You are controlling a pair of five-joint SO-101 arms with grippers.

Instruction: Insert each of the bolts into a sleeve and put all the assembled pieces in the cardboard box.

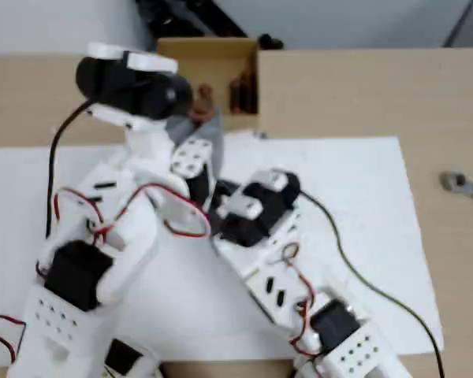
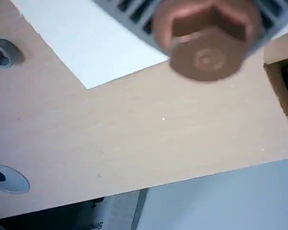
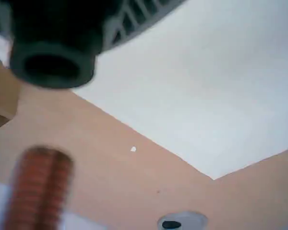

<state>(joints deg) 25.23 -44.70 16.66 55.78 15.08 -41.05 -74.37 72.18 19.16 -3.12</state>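
My left gripper [image 2: 206,19] is shut on a brown bolt [image 2: 206,43], whose hex head faces the left wrist camera. In the high view this bolt [image 1: 203,98] hangs at the front edge of the cardboard box [image 1: 209,59]. My right gripper [image 3: 62,19] is shut on a black sleeve [image 3: 53,57] with its hollow end showing. The bolt's threaded shank [image 3: 38,191] stands a short way off from the sleeve's opening, apart from it. In the high view the right gripper [image 1: 211,138] sits just in front of the left gripper [image 1: 199,106]. Dark assembled pieces [image 1: 243,90] lie in the box.
White paper [image 1: 339,220] covers the table's middle, under both arms. A small metal tool [image 1: 465,187] lies on the bare wood at the right. Round holes [image 2: 2,52] are set in the tabletop. The box's wall [image 2: 283,72] is close beside the bolt.
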